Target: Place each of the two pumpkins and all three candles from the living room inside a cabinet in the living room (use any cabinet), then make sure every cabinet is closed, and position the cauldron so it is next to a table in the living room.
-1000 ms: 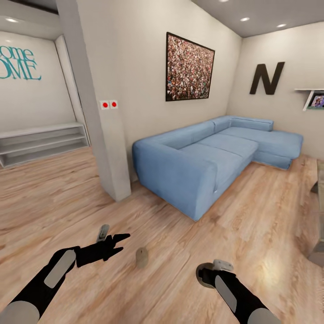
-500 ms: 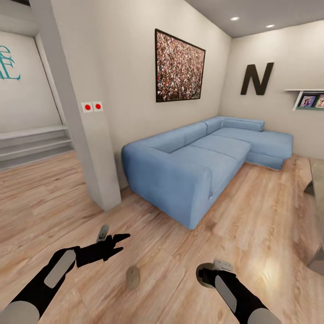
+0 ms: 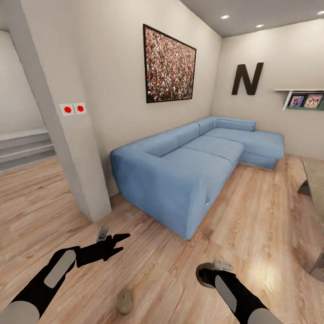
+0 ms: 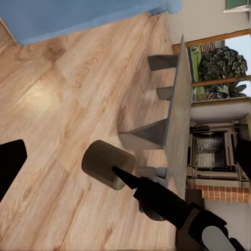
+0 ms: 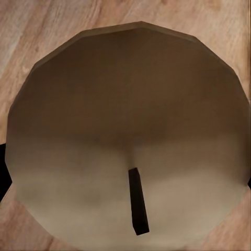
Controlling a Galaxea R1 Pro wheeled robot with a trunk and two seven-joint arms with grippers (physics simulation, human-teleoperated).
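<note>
We are facing the blue sofa (image 3: 180, 166) | right gripper (image 3: 210, 271) is squeezing a candle (image 5: 128, 130) | left gripper (image 3: 112, 238) is hanging wide open, holding nothing | second candle (image 3: 125, 300) is lying on the floor (image 3: 252, 216) near us | we are guessing most putting-away is left.

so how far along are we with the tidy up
Nothing looks finished yet. In hand: the right pincer grips a candle; the left pincer is open and empty. Left: a second candle lies on the floor, plus pumpkins, cabinet and cauldron.
</note>
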